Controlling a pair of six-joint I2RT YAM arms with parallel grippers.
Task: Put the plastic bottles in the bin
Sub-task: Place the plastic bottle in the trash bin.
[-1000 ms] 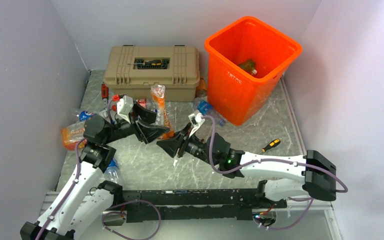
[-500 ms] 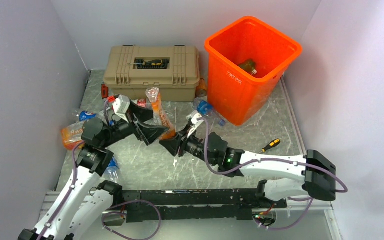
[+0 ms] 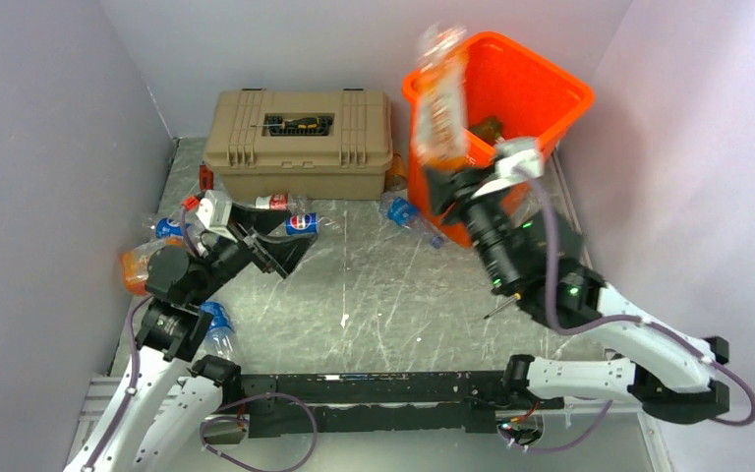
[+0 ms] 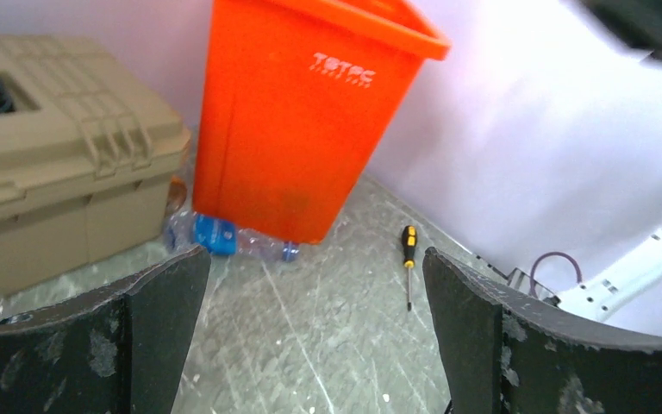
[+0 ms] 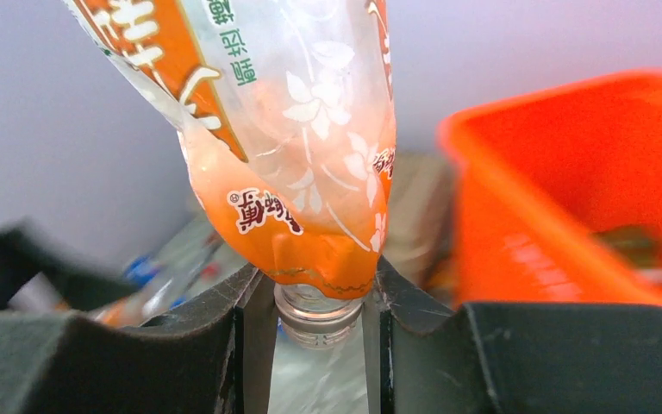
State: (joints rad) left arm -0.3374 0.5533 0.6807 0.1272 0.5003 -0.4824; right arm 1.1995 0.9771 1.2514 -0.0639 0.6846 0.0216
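**Orange bottle handed over, now at the bin, not dropped yet**

The right arm has swung from mid-table up to the bin (image 3: 551,71). Our right gripper (image 5: 319,302) is clamped narrow on the neck of the orange bottle (image 3: 439,98). The bottle stands cap-down over the bin's near-left rim, motion-blurred. A second ago the bottle was at the left gripper (image 4: 315,323). That gripper has since gone wide and empty, low on the left. We read the handover as done. Next we'd nudge further over the opening, then release. One bottle (image 3: 487,128) is already inside. A blue-label bottle (image 3: 405,212) lies at the bin's foot.
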